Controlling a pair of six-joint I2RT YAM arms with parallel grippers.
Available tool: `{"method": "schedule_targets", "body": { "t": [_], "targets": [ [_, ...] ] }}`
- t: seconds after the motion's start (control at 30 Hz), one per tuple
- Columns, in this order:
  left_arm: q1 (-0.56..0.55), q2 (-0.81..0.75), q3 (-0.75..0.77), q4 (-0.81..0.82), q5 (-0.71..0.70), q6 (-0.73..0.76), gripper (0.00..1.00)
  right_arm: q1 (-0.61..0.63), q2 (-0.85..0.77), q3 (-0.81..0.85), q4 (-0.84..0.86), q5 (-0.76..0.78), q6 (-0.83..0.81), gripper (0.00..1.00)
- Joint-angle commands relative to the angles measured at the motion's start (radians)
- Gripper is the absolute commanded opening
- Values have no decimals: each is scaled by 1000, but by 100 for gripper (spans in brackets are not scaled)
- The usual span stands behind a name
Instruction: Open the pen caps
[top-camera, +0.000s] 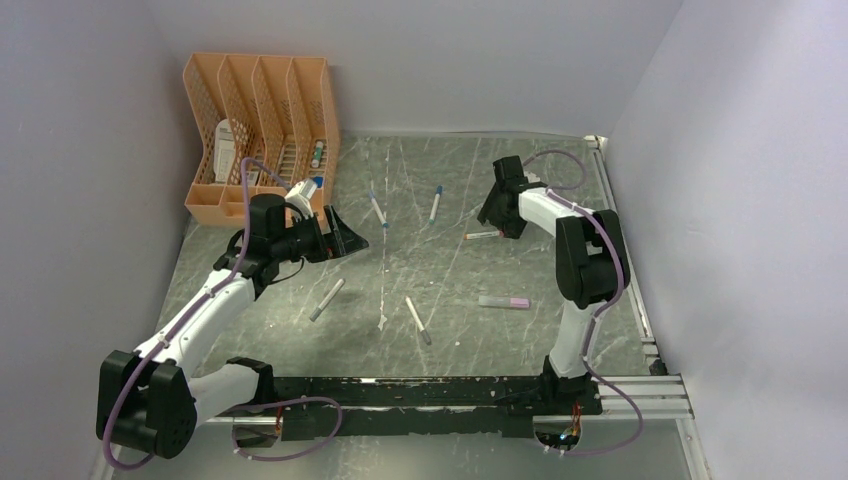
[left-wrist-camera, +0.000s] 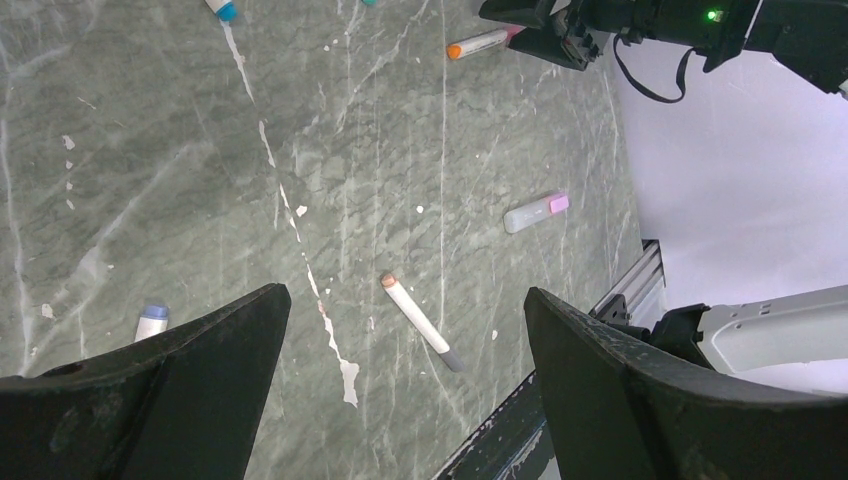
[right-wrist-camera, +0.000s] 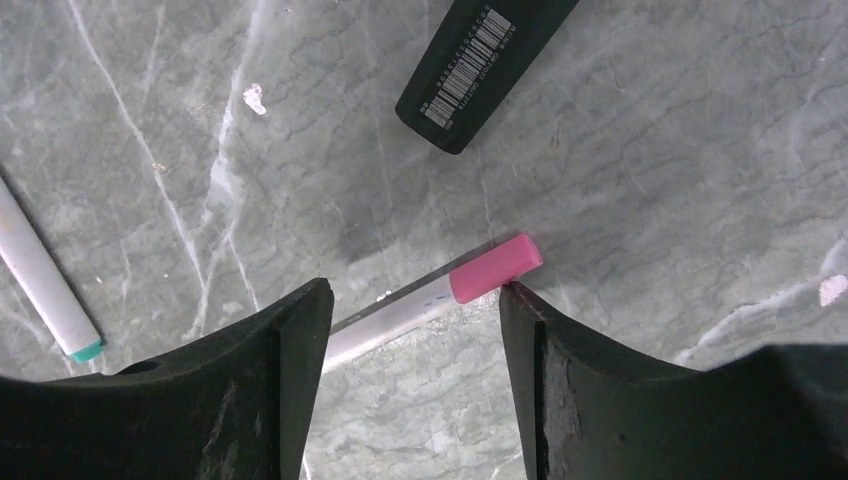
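My right gripper (right-wrist-camera: 415, 290) is open, low over the table, its fingers astride a thin grey pen (right-wrist-camera: 390, 318) with a pink cap (right-wrist-camera: 495, 268). The right fingertip meets that cap's end. From above, the same gripper (top-camera: 497, 212) is at the back right, beside this pen (top-camera: 483, 236). My left gripper (left-wrist-camera: 405, 300) hangs wide open and empty above the table (top-camera: 345, 235). Below it lies a white pen (left-wrist-camera: 415, 315) with a grey cap (left-wrist-camera: 450, 358). A stubby pen (left-wrist-camera: 525, 215) with a pink cap (left-wrist-camera: 558, 204) lies farther right.
A black marker body (right-wrist-camera: 480, 65) with a barcode lies just beyond the right gripper. A white pen with a teal end (right-wrist-camera: 45, 285) lies to its left. Two blue-capped pens (top-camera: 377, 208) (top-camera: 436, 202) and a grey pen (top-camera: 326, 299) lie mid-table. An orange file rack (top-camera: 262, 135) stands back left.
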Motion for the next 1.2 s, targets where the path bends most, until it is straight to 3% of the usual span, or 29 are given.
{"method": "schedule_targets", "body": {
  "t": [0.0, 0.17, 0.33, 0.53, 0.8, 0.97, 1.17],
  "targets": [
    [-9, 5, -10, 22, 13, 0, 99, -7, 38, 34, -52, 23, 16, 63],
    [-10, 15, -16, 34, 18, -4, 99, -6, 60, 50, -61, 64, -48, 59],
    [-11, 19, -25, 48, 20, -11, 99, 3, 82, 55, -71, 90, -152, 38],
    [-21, 38, -27, 60, 17, -16, 99, 66, 53, 3, -40, 109, -274, 25],
    [-38, 57, -26, 58, 2, -16, 99, 207, 28, -34, -20, 165, -408, 25],
    [-43, 59, -20, 44, -11, -13, 99, 224, -12, -78, -13, 107, -410, 42],
    [-46, 59, -17, 33, -19, -11, 99, 222, -58, -122, -52, 103, -416, 45]
  ]
}}
